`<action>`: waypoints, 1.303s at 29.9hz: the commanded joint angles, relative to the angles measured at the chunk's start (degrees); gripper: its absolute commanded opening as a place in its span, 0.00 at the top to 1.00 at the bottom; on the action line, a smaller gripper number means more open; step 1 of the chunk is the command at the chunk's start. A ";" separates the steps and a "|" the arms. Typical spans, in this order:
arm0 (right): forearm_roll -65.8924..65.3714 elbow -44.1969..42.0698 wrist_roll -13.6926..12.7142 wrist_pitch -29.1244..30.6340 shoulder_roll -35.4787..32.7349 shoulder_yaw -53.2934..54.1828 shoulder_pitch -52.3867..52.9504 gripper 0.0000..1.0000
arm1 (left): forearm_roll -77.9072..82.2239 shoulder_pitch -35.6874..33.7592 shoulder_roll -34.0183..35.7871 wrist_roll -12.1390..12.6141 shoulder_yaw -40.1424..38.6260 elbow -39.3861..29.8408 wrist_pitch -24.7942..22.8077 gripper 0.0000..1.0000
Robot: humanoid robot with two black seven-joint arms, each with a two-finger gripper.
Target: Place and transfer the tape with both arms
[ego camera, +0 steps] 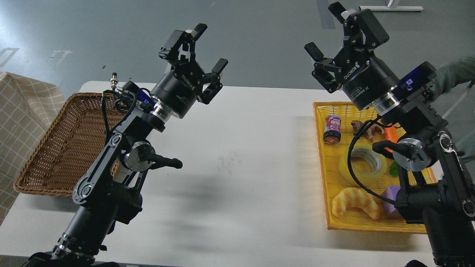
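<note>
The tape [365, 164], a thick translucent yellow roll with a pale core, lies flat in the yellow tray [322, 155] at the right, partly crossed by a black cable. My right gripper [326, 31] is raised high above the tray's far end, fingers spread open and empty. My left gripper [202, 50] is also held up, over the far left part of the white table [241, 155], open with nothing in it. Both are well clear of the tape.
A brown wicker basket [65, 148] sits at the table's left. The tray also holds a small can [332, 128], a toy animal [365, 129], a croissant [355, 202], an orange item and a purple block [391, 198]. A person's sleeve [454, 72] shows at far right.
</note>
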 commanded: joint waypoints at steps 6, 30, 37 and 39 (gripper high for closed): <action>-0.07 -0.06 -0.01 0.07 0.00 -0.09 -0.42 0.00 | 0.19 -0.01 0.00 -0.15 0.15 -0.26 1.46 0.02; 0.01 0.03 -0.01 0.51 0.00 -0.79 -0.15 0.00 | -0.52 -0.01 0.00 -0.15 -0.29 -0.26 1.63 0.02; 0.10 0.21 -0.01 1.04 0.00 -0.88 -0.24 0.00 | -0.52 0.07 0.00 -0.24 -0.47 -0.26 1.54 0.02; 0.10 0.47 -0.01 2.59 0.00 -0.88 0.02 0.00 | -0.60 -0.01 0.00 -0.15 -0.47 -0.26 1.37 0.02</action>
